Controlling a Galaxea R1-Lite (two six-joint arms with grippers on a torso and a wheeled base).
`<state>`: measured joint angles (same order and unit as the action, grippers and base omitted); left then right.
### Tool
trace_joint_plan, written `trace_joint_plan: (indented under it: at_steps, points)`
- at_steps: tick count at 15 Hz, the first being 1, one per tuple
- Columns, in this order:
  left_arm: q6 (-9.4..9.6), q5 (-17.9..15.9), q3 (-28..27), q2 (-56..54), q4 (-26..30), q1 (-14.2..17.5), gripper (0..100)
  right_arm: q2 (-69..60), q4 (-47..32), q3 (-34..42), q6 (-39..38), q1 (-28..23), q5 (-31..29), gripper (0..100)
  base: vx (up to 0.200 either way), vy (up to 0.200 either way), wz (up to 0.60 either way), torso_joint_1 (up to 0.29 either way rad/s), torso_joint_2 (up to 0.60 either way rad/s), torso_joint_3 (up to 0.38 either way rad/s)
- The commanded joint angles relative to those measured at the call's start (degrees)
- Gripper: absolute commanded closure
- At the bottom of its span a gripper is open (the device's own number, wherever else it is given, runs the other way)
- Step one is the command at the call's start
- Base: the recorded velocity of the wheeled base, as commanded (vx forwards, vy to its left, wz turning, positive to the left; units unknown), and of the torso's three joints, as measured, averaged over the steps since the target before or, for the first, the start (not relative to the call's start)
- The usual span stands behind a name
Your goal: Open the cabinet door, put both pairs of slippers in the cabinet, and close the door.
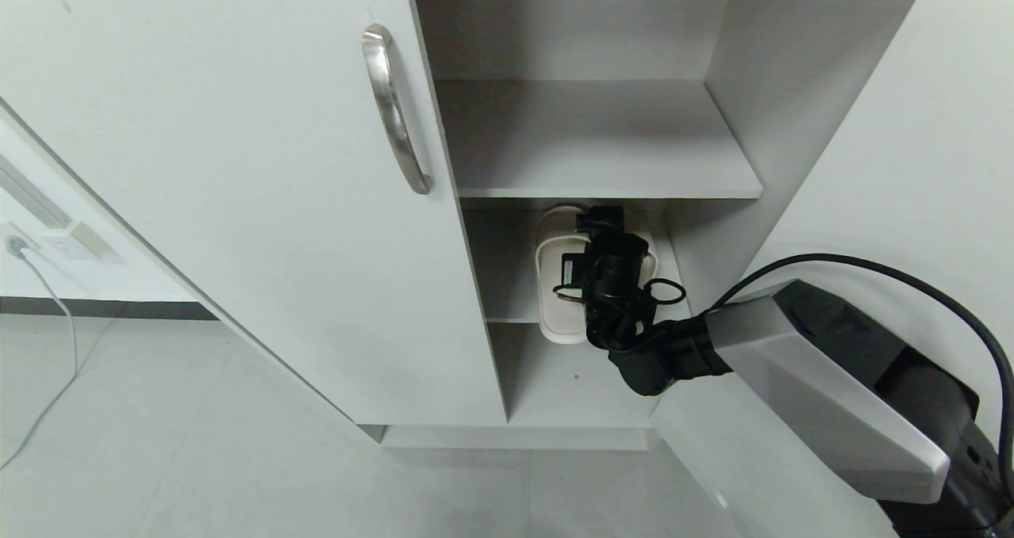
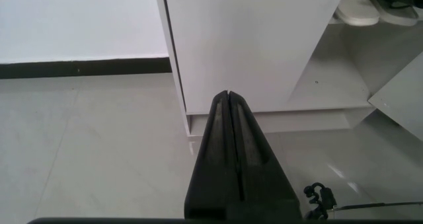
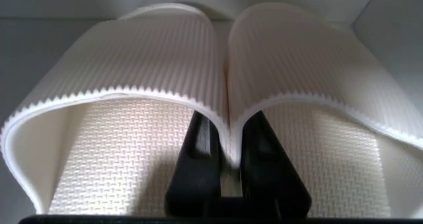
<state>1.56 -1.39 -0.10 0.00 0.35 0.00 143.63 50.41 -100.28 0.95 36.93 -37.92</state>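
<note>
A pair of white slippers lies side by side on the cabinet's middle shelf, toes pointing inward. My right gripper is inside that compartment, shut on the two inner strap edges pinched together. The right-hand door stands open; the left-hand door with its metal handle is closed. My left gripper is shut and holds nothing. It hangs low over the floor in front of the cabinet, and the slippers show beyond it.
Above the slippers is a bare upper shelf; below them a bare bottom compartment. A wall socket with a cable sits at the left. Tiled floor spreads in front of the cabinet.
</note>
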Motion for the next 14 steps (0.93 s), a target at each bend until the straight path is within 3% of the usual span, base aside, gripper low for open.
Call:
trace_joint_plan:
  at_steps: [1, 6, 7, 11, 14]
  points:
    - [0.02, -0.1, 0.0, 0.1, 0.0, 0.0, 100, 0.2, 0.0, -0.1, 0.1, 0.0, 0.0, 100, 0.0, 0.0, 0.0, 0.0, 0.0, 0.0]
    - [0.02, 0.0, 0.0, 0.1, 0.0, 0.0, 100, 0.7, -1.1, -0.9, 0.0, -0.3, -0.1, 100, 0.0, 0.0, 0.0, 0.0, 0.0, 0.0]
    - [0.02, 0.0, 0.0, 0.1, 0.0, 0.0, 100, 0.8, -1.1, -0.8, 0.0, -0.3, -0.1, 0, 0.0, 0.0, 0.0, 0.0, 0.0, 0.0]
    - [0.02, 0.0, 0.0, 0.1, 0.0, 0.0, 100, -0.5, -0.5, 1.3, 0.0, -0.1, -0.3, 0, 0.0, 0.0, 0.0, 0.0, 0.0, 0.0]
    - [0.02, 0.0, 0.0, 0.1, 0.0, 0.0, 100, -4.2, 2.3, 8.3, -0.1, 0.9, -0.4, 0, 0.0, 0.0, 0.0, 0.0, 0.0, 0.0]
